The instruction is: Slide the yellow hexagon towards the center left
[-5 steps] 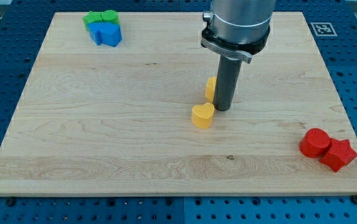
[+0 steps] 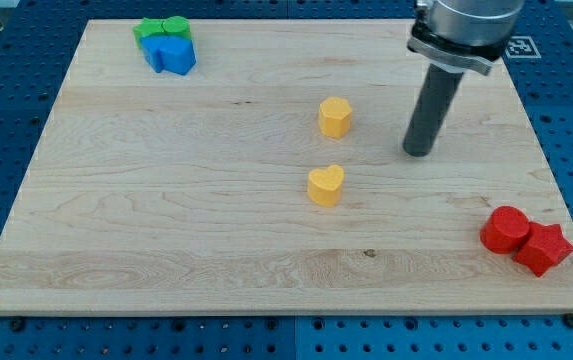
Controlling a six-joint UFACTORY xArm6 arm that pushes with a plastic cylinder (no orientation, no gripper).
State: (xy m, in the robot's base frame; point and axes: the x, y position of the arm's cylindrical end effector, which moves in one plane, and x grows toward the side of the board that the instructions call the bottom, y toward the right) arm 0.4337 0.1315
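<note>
My tip [image 2: 419, 153], a bare rod with no jaws to clench, stands right of the yellow hexagon [image 2: 335, 116] near board centre; best to meet its right face squarely and push left, clear of the yellow heart [image 2: 325, 186].

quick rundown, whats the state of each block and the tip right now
my tip: down on the board, clear of every block, to the view's right of the yellow hexagon
yellow hexagon: upright, free, near the middle
yellow heart: flat, alone, below the hexagon
green block: top left corner, against the blue one
blue block: touching the green one
red cylinder: bottom right, against the red star
red star: beside the cylinder
</note>
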